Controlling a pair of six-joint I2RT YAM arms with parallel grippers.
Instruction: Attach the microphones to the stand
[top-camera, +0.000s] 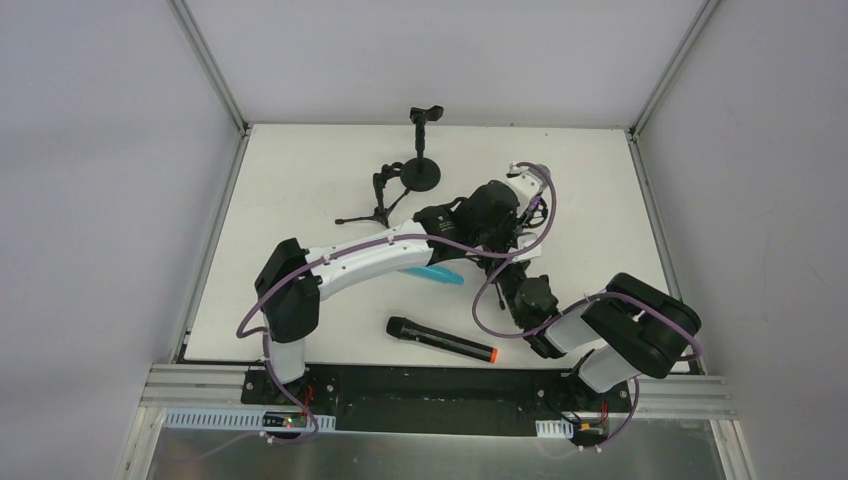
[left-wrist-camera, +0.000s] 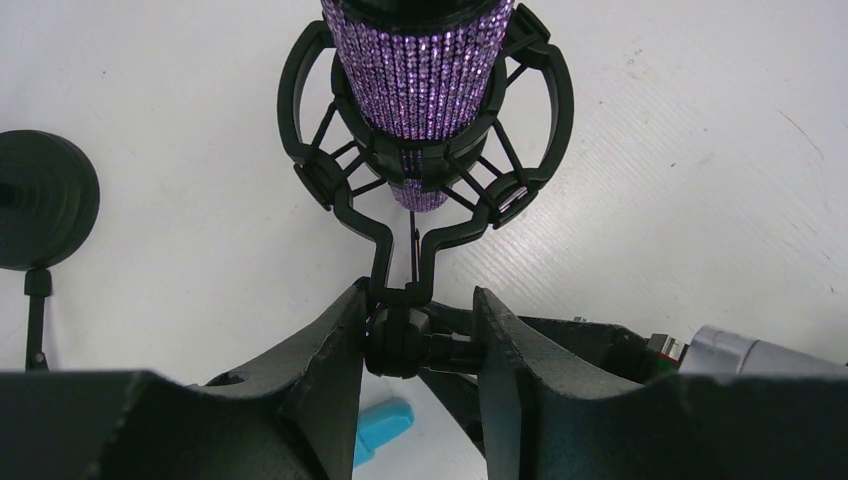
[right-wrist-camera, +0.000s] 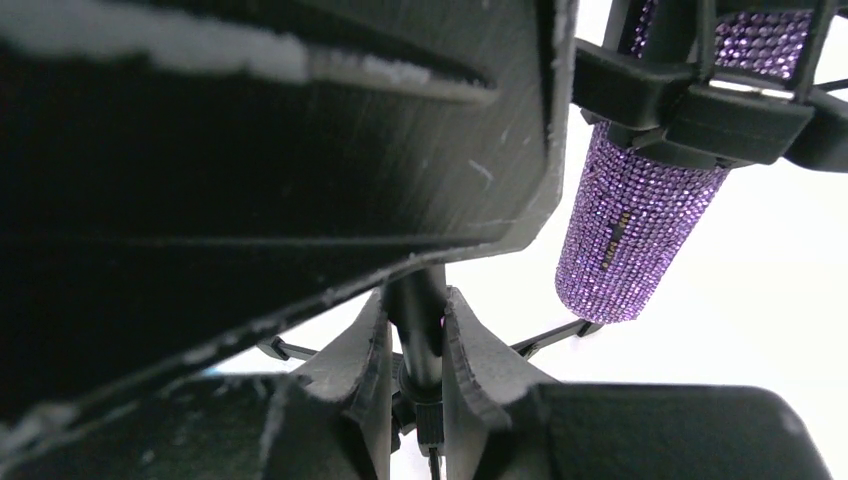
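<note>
The glittery purple microphone (left-wrist-camera: 425, 70) sits in the black shock mount (left-wrist-camera: 310, 100) of a tripod stand; it also shows in the right wrist view (right-wrist-camera: 640, 225). My left gripper (left-wrist-camera: 415, 300) is shut on the mount's swivel joint (left-wrist-camera: 400, 340). My right gripper (right-wrist-camera: 415, 305) is shut on the stand's pole (right-wrist-camera: 418, 300) below it. From above both grippers (top-camera: 485, 220) crowd this stand and hide it. The turquoise microphone (top-camera: 437, 274) lies under the left arm. The black microphone with the orange ring (top-camera: 440, 339) lies near the front.
A round-base stand (top-camera: 424, 172) with an empty clip (top-camera: 427, 112) stands at the back; its base shows in the left wrist view (left-wrist-camera: 45, 200). A small tripod stand (top-camera: 381, 197) stands to its left. Grey walls enclose the table.
</note>
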